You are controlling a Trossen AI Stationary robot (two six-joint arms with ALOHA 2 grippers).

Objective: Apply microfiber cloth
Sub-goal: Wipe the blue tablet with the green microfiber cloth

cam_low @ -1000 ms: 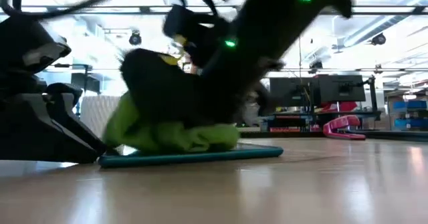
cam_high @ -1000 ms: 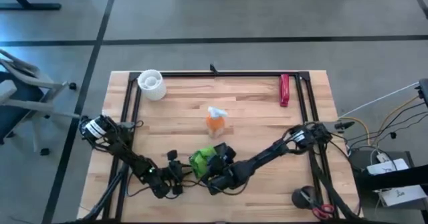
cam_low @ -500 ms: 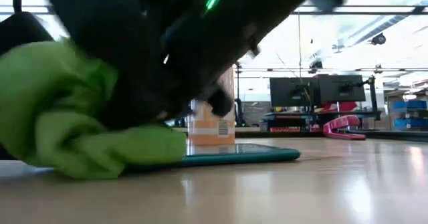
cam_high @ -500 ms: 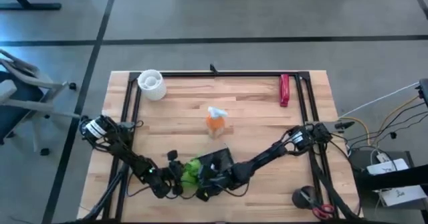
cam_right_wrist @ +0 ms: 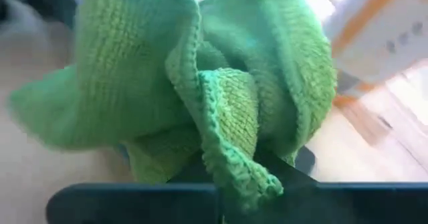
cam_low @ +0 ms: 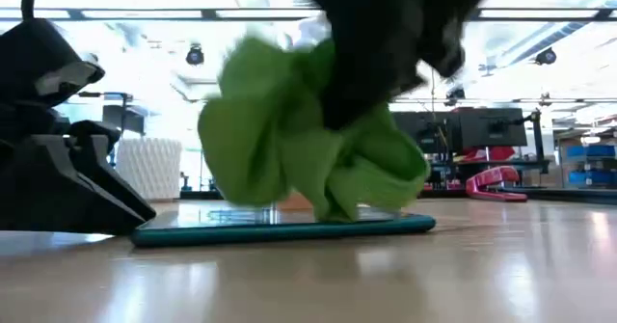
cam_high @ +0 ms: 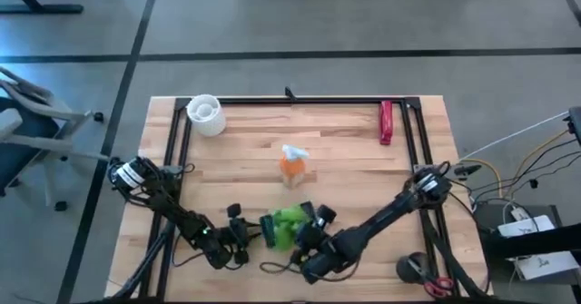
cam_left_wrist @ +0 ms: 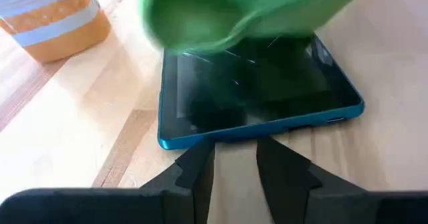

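Note:
The lime-green microfiber cloth (cam_high: pixel 285 223) is bunched up in my right gripper (cam_high: pixel 307 230), which is shut on it. It hangs over a black slab in a teal case (cam_left_wrist: pixel 267 83) that lies flat on the table. In the low view the cloth (cam_low: pixel 289 130) rises in loose folds, its lowest fold on the slab (cam_low: pixel 289 228). My left gripper (cam_high: pixel 243 234) stands at the slab's left edge, its fingers (cam_left_wrist: pixel 194 174) slightly open with nothing between them. My left gripper's fingertips (cam_left_wrist: pixel 271 150) lie level against the slab's edge (cam_left_wrist: pixel 234 136); I cannot tell whether they touch it. My right gripper holds a gathered bunch of several cloth layers (cam_right_wrist: pixel 234 167), which hides the fingertips. The cloth hangs slack below, its lowest fold (cam_low: pixel 339 207) on the slab's screen.
An orange bottle with a white top (cam_high: pixel 292 166) stands just beyond the slab. A white cup (cam_high: pixel 206 114) sits at the far left corner and a red object (cam_high: pixel 386 122) at the far right. A black frame (cam_high: pixel 300 99) runs along the table's edges.
My right gripper dragged the cloth, pressed flat on the slab, toward the table's left and near edge until it spilled past the slab's edge. It then came back to the right and rose, so the cloth now hangs in loose folds with only its lowest part on the screen.

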